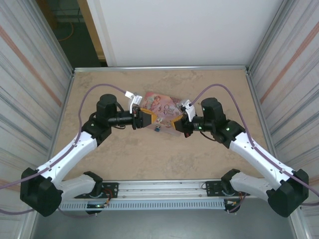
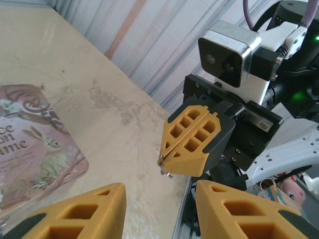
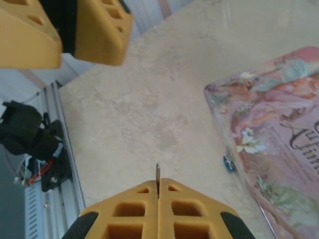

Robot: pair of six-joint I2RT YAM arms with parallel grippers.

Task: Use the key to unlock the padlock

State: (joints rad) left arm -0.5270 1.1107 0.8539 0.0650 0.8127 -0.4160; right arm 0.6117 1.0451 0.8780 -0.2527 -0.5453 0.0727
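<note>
The key (image 3: 158, 172) is a thin metal sliver sticking out from between my right gripper's (image 3: 158, 183) shut orange fingers. In the left wrist view its tip (image 2: 167, 168) pokes out of that gripper (image 2: 169, 160). The tiny blue padlock (image 3: 229, 163) lies on the table against the edge of the pink tin (image 3: 279, 134). From above, the padlock (image 1: 157, 128) sits between the two grippers and below them. My left gripper (image 2: 159, 199) is open with nothing in it, facing the right gripper (image 1: 175, 123) across a short gap.
The pink illustrated tin (image 1: 162, 107) lies flat just behind both grippers. My left gripper (image 1: 144, 119) hovers beside its near-left corner. Corrugated walls stand on both sides, and a metal rail (image 1: 159, 188) runs along the near edge.
</note>
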